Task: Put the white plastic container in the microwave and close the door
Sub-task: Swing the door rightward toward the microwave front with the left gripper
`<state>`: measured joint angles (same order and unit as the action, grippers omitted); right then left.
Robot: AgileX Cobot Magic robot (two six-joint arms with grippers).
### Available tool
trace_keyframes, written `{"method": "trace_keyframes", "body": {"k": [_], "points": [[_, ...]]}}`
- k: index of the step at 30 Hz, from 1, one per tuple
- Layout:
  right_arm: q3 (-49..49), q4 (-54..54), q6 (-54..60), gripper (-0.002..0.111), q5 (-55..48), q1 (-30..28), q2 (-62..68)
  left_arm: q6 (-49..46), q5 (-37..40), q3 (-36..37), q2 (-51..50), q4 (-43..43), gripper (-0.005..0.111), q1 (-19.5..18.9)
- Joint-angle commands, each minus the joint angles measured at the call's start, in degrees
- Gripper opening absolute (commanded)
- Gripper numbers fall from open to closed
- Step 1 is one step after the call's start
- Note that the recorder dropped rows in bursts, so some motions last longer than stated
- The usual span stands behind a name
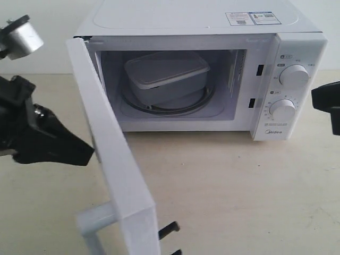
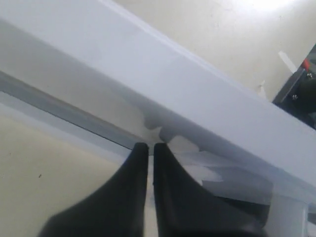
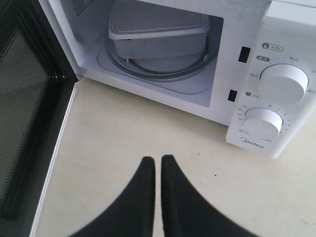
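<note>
Left tool [image 2: 150,146] by door [image 1: 114,159], container [image 1: 167,71] inside microwave [image 1: 186,16]

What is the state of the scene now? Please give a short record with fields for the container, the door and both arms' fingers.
container: inside the microwave, on the turntable
door: wide open
left fingers: closed together, at the door's outer side, contact unclear
right fingers: closed together, empty, above the table
remaining: close the door

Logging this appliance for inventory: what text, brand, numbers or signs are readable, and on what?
"Midea" logo: microwave front panel, below the lower knob.
Sticker on its top: too small to read.
Markings around that and the upper knob: too blurred to read.
White plastic container: no text visible.
</note>
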<state>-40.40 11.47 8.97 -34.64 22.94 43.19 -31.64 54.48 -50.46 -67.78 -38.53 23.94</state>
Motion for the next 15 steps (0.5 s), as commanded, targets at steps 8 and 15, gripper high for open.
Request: {"method": "trace_keyframes", "body": {"k": [8,15], "points": [[-0.27,0.01,-0.1,0.0,3.22,-0.21,0.1,-3.14,-7.5,-6.42,-7.48,-4.52,0.004,4.1],[-0.27,0.01,-1.13,0.0,3.6,-0.21,-1.28,-4.47,-7.36,-9.48,-7.63,-4.38,0.004,4.1]]}}
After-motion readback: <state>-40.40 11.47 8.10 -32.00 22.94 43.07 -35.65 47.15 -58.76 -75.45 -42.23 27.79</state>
